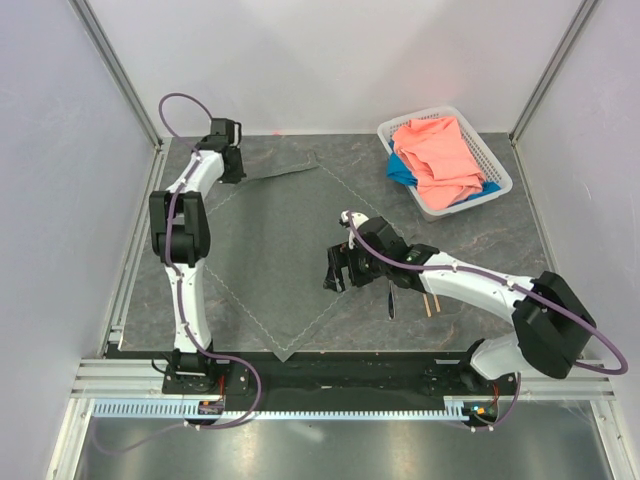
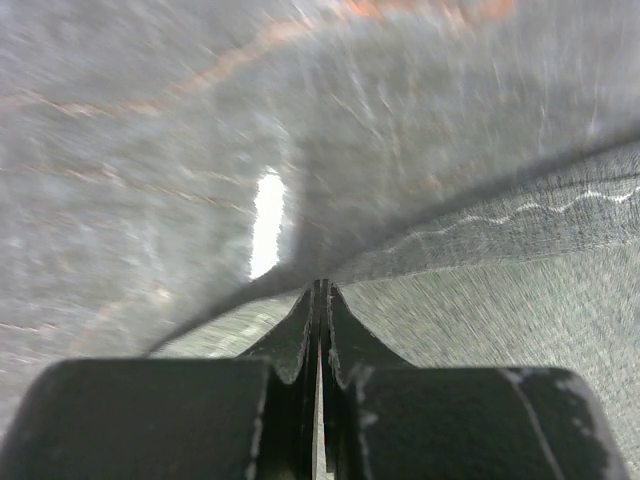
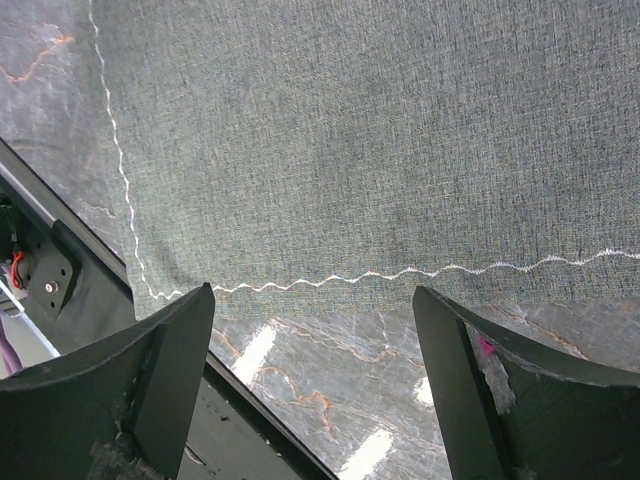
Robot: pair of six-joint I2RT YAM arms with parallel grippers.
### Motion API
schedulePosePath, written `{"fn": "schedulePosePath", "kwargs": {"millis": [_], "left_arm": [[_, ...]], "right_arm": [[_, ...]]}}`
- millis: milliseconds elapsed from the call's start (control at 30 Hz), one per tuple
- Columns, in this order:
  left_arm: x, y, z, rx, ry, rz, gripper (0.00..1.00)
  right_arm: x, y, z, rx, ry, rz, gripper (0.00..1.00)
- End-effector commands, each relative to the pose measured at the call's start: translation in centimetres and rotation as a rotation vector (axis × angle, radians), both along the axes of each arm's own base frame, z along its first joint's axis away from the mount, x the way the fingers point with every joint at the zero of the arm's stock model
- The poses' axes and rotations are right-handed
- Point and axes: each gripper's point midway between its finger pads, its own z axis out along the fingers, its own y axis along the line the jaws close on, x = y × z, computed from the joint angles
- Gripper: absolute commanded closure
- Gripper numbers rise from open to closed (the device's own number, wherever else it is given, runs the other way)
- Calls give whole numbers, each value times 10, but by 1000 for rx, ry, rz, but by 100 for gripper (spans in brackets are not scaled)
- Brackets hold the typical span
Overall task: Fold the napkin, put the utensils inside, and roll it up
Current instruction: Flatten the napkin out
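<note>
Left hand [image 2: 320,298] clamped on napkin [image 1: 270,260] corner; right hand [image 1: 337,272] apart; grey marbled table [image 1: 500,235], white walls [image 1: 330,60].

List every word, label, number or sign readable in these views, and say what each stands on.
No text can be read in any view.
The napkin and the basket carry no lettering.
The small tags at the arm bases are too small to read.
The pink spot on a finger of the right tool is a mark, not text.

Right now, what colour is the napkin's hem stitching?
White zigzag stitching on the grey napkin; clearest in right wrist view.
</note>
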Motion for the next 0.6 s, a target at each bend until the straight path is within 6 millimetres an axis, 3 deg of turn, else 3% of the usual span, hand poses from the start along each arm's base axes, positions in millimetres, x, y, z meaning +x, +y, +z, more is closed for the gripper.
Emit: {"fn": "schedulePosePath", "kwargs": {"millis": [0, 133, 167, 233, 267, 367, 433, 467, 500, 533, 567], "left_arm": [[12, 14, 5, -84, -21, 39, 98], [13, 15, 2, -114, -9, 46, 97], [12, 31, 3, -117, -9, 73, 94], [16, 31, 11, -123, -25, 77, 88], [17, 26, 17, -144, -37, 61, 70], [21, 13, 38, -186, -75, 50, 34], [20, 11, 65, -183, -122, 51, 27], [18, -5, 73, -186, -133, 33, 23], [10, -8, 93, -203, -159, 38, 22], [7, -11, 101, -238, -179, 60, 21], [-7, -17, 89, -276, -146, 64, 21]], "right_arm": [[9, 6, 7, 20, -25, -2, 11], [15, 8, 9, 15, -41, -11, 11], [18, 9, 11, 14, -46, -14, 11], [23, 11, 12, 14, -56, -21, 10], [28, 13, 14, 16, -60, -27, 10], [53, 21, 24, 31, -82, -47, 10], [70, 28, 33, 51, -105, -50, 10], [83, 37, 39, 65, -120, -51, 9], [93, 42, 44, 85, -132, -57, 9], [105, 45, 46, 99, -133, -71, 9], [120, 56, 47, 119, -132, -68, 9]]}}
